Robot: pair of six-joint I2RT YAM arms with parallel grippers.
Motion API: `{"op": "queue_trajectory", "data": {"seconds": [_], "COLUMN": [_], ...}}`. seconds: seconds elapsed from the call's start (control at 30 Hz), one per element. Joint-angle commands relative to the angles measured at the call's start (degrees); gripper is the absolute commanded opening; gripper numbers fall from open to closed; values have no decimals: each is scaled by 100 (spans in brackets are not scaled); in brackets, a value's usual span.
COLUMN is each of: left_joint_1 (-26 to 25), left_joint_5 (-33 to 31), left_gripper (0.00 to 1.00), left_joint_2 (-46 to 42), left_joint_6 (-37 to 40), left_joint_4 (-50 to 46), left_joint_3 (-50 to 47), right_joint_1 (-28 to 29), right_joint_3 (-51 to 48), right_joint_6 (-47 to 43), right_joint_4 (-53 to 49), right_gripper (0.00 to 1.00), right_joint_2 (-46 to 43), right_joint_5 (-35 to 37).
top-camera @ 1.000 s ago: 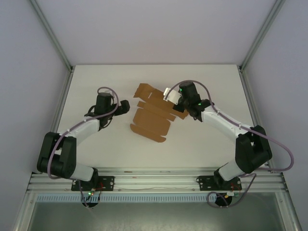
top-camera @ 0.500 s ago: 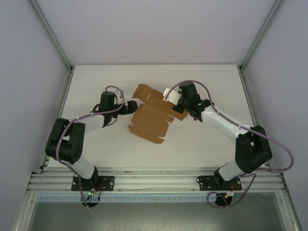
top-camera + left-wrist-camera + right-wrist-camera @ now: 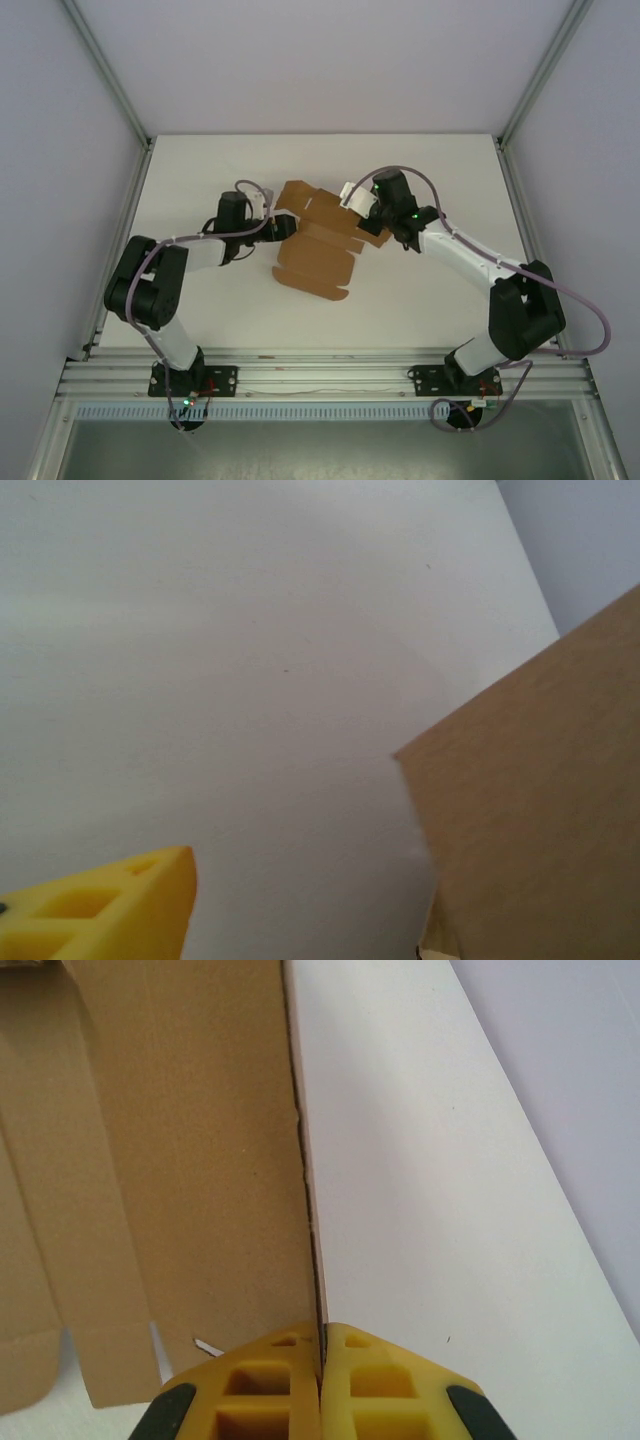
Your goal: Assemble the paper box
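White table [image 3: 430,300] carries the paper box [image 3: 315,248], an unfolded brown die-cut sheet. At the box's left edge sits the left gripper [image 3: 283,226]; whether it grips, I cannot tell. At the box's far right edge, the right gripper [image 3: 322,1332] pinches the cardboard tightly.

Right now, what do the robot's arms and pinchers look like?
The left arm and right arm have white tube links with chunky black joints. A thin purplish cable loops along each one. Tiny green lights glow near the right wrist. The fingers are bright yellow with cut-out holes, on black mounts.
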Motion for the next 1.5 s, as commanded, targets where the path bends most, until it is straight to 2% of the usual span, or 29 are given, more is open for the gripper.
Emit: {"op": "queue_trajectory", "data": {"seconds": [0.0, 0.23, 0.37, 0.57, 0.67, 0.73, 0.8, 0.87, 0.93, 1.0, 1.07, 1.17, 1.23, 1.3, 1.47], "left_joint_1": [-112, -133, -126, -170, -222, -294, -383, -441, -433, -428, -421, -364, -266, -213, -196], "left_joint_5": [313, 339, 395, 377, -11, -262, -602, -755, -758, -859, -996, -1217, -1284, -1248, -820], "left_gripper": [58, 40, 34, 32, 21, 18, 8, 4, 6, 24, 25, 43, 46, 54, 60], "left_joint_2": [116, 305, 400, 295, 158, 100, 62, 18, -48, -169, -321, -659, -837, -973, -998], "left_joint_6": [-114, -527, -623, -356, -80, 139, 295, 378, 319, 292, 324, 301, 248, 194, 189], "left_joint_4": [508, 1071, 1216, 847, 332, -6, -332, -434, -311, -452, -636, -863, -1036, -1093, -847], "left_joint_3": [-20, -65, -68, -41, 28, 98, 202, 207, 121, 112, 76, -130, -266, -435, -652], "right_joint_1": [8, 4, 8, 12, 3, 4, 10, 8, 4, 9, 8, -1, -2, 1, 0], "right_joint_3": [54, -109, -189, -278, -327, -328, -325, -329, -317, -278, -205, -98, -93, -88, -12], "right_joint_6": [267, 440, 524, 598, 630, 629, 604, 577, 527, 492, 438, 424, 356, 288, 262], "right_joint_4": [156, 361, 420, 502, 608, 639, 631, 631, 630, 600, 507, 376, 350, 301, 191], "right_gripper": [0, 0, 0, 0, 0, 0, 0, 0, 0, 0, 0, 0, 0, 0, 0], "right_joint_2": [27, -33, -91, -103, -134, -157, -158, -155, -174, -180, -207, -234, -270, -299, -260], "right_joint_5": [-203, -271, -302, -205, -242, -255, -234, -208, -168, -103, -14, 220, 259, 193, 138]}}
